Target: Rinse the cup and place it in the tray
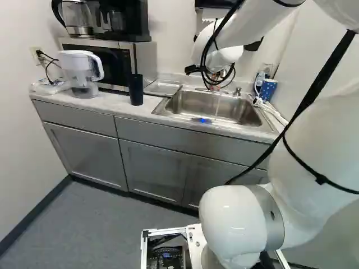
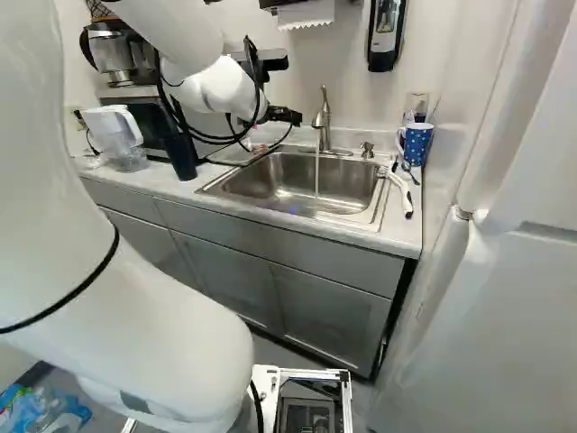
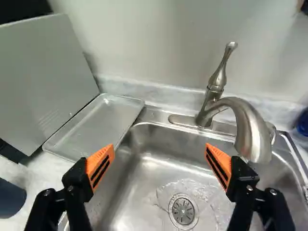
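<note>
In the right base view my gripper (image 2: 285, 115) hangs over the sink's back left part, near the faucet (image 2: 323, 122). The wrist view shows the gripper (image 3: 160, 153) open above the sink basin (image 3: 154, 175), nothing between its orange pads. A thin metal tray (image 3: 96, 126) lies beside the sink, looking bare. Water (image 2: 316, 173) runs from the faucet into the basin; no cup shows in there. A dark tumbler (image 1: 136, 89) stands on the counter near the tray. A blue dotted cup (image 2: 416, 144) stands beyond the sink's far right corner.
A microwave (image 1: 120, 61) borders the tray; a white water pitcher (image 1: 81, 73) is farther left. A white-handled brush (image 2: 398, 191) lies along the sink's right side. The faucet's upright handle (image 3: 220, 72) rises behind the basin. Walls close in at the back and right.
</note>
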{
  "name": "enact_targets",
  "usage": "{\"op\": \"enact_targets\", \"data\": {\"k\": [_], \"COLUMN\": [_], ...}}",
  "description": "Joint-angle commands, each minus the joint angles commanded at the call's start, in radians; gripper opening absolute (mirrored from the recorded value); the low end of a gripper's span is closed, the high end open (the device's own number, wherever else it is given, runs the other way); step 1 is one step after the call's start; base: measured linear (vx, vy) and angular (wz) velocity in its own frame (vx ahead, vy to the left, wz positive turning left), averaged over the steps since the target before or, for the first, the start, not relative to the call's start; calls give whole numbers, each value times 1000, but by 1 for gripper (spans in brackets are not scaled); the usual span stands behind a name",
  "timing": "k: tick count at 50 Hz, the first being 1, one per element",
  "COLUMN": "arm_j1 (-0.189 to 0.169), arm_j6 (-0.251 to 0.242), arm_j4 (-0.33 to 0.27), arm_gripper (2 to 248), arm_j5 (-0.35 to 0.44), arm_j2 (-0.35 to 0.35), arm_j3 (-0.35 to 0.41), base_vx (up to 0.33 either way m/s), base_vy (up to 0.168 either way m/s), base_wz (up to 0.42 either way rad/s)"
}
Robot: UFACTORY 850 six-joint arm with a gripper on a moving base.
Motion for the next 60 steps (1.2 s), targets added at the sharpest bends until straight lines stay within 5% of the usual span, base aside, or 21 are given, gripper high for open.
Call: {"op": "enact_targets", "data": {"k": [35, 60], "arm_j1": [-12, -63], "arm_j6": [0, 0], "arm_j4": [0, 0], "arm_gripper": [247, 247], "arm_j5": [-215, -312], "arm_j2": [34, 45], "arm_j3": [31, 41], "base_vx": [0, 0], "base_vy": [0, 0], "base_wz": [0, 0]}}
